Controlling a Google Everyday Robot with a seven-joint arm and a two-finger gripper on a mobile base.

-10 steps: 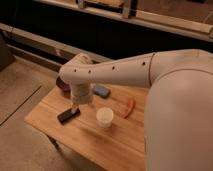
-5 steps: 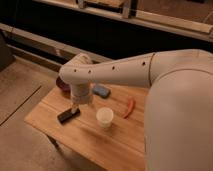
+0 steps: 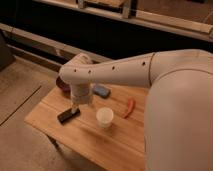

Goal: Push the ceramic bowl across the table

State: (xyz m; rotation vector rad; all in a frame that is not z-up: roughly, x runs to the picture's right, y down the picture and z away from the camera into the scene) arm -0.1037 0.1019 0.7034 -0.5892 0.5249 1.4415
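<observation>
The ceramic bowl (image 3: pixel 62 85) is a dark maroon round bowl at the far left of the light-wood table (image 3: pixel 100 142); my white arm hides most of it. My gripper (image 3: pixel 74 108) points down from the wrist, just right of and in front of the bowl, right above a black rectangular object (image 3: pixel 68 115). The gripper does not touch the bowl.
A white cup (image 3: pixel 104 118) stands near the table's middle. A blue-grey block (image 3: pixel 102 91) lies behind it and a red pepper-like item (image 3: pixel 130 107) to its right. My arm spans the table's right side. A concrete floor lies to the left and a dark shelf unit behind.
</observation>
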